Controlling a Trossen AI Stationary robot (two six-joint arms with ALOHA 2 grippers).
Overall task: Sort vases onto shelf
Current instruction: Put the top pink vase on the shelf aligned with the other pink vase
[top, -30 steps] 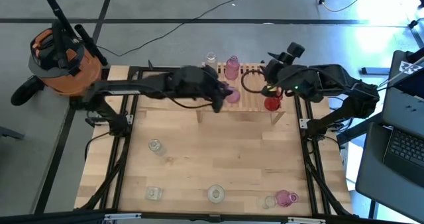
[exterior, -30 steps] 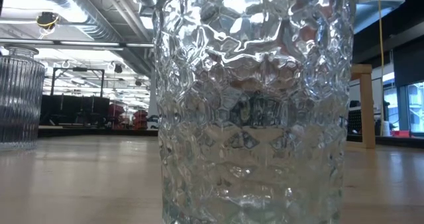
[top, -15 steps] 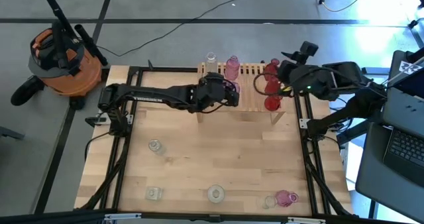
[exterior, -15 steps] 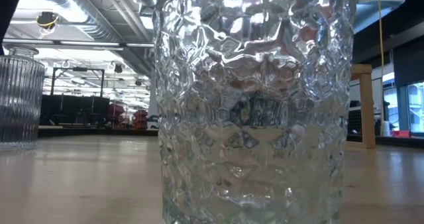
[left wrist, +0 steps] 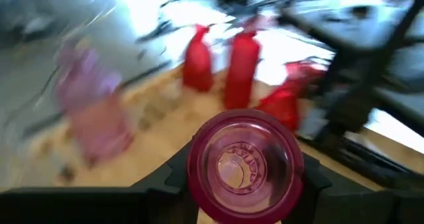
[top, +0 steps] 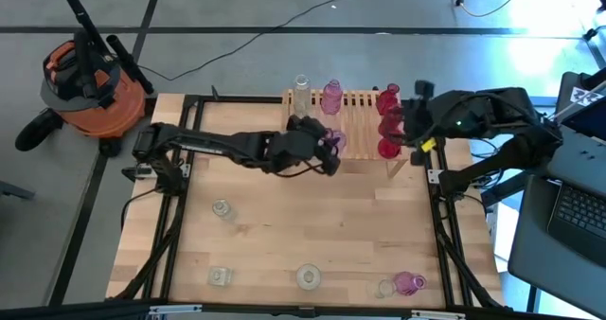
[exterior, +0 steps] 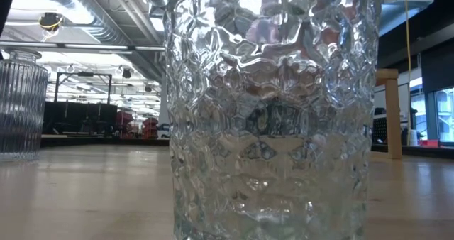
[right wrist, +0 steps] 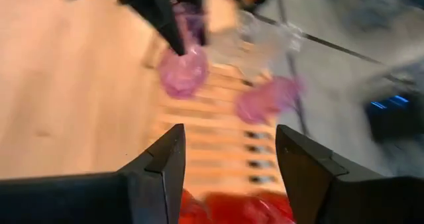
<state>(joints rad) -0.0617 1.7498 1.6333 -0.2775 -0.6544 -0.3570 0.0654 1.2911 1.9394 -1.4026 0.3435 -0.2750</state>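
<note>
- Currently closed part-way round a round pink glass vase [left wrist: 242, 166], clamped by its neck: left gripper [top: 329, 148], hovering at the front left of the light slatted wooden shelf [top: 365, 140].
- Moving just beside the three red glass vases [top: 388, 126] at the shelf's right end: right gripper [right wrist: 228, 136]. Nothing is gripped there.
- Already standing at the back of the shelf: a tall clear glass bottle [top: 301, 87] and a second pink glass vase [top: 331, 96].
- Still waiting on the plank worktop [top: 312, 216]: several small clear glass vases [top: 221, 208] and one more pink one [top: 409, 282], well apart from the shelf.
- Risk, judged: setting the held vase down across a gap between slats, so tipping or rolling off the tier.
- Risk, judged: sweeping sideways while lowering, so knocking the pink vase at the back or the clear bottle, both near the left gripper.
- Risk, judged: letting go before the base is seated flat; smooth round glass likely to slip and drop onto the worktop.
- Risk, judged: both arms crowding the same shelf; any reach by the right one towards the middle could clip the red vases or the other arm.
</note>
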